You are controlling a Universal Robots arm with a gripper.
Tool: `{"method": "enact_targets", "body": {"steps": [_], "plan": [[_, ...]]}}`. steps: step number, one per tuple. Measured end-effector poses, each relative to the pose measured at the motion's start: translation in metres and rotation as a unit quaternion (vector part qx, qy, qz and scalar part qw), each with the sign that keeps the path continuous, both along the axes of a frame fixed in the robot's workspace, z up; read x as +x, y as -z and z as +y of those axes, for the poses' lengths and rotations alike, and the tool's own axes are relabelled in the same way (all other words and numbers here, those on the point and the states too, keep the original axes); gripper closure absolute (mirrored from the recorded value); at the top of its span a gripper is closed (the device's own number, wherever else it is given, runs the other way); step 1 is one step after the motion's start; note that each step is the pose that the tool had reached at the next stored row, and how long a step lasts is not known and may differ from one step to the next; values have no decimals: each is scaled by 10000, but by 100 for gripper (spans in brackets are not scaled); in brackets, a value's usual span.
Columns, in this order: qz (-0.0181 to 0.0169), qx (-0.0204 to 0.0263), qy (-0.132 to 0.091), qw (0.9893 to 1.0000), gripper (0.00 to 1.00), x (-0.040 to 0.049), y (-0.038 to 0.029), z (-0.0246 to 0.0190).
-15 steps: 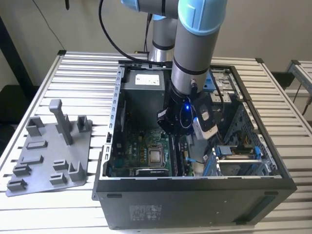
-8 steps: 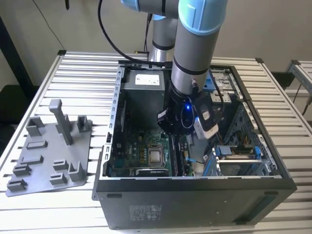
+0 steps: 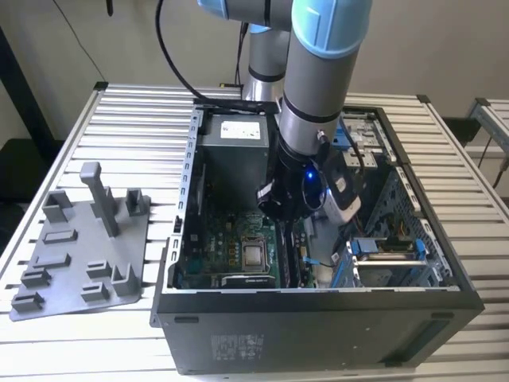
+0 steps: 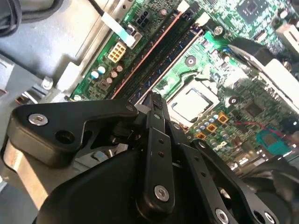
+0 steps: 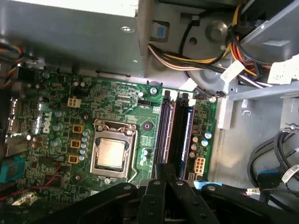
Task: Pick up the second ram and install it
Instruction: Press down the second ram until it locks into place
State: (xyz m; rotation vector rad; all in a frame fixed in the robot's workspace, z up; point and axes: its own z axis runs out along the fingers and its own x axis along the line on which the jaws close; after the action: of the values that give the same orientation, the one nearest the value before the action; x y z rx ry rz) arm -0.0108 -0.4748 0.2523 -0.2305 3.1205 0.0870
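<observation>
The gripper (image 4: 154, 100) hung inside the open computer case (image 3: 445, 263), jaws drawn narrow, directly over the memory slots (image 5: 175, 135). The second ram (image 5: 164, 133) sat upright in its slot, at three o'clock of the processor (image 5: 111, 153) in the first wrist view.

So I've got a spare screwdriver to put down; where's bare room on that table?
The slatted table is bare behind the grey fixture plate, up to the open computer case, and along the strip at the exterior view's right. Inside the case it is crowded: the arm and gripper hang over the motherboard.
</observation>
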Motion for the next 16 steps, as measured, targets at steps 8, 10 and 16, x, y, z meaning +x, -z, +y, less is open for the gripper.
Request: {"method": "enact_targets", "body": {"steps": [8, 10, 16], "plan": [[-20, 0, -725, 9974, 89, 0, 4, 0], [-31, -1, -904, 9959, 89, 0, 6, 0], [-54, -1, -1438, 9896, 89, 0, 9, 0]]}}
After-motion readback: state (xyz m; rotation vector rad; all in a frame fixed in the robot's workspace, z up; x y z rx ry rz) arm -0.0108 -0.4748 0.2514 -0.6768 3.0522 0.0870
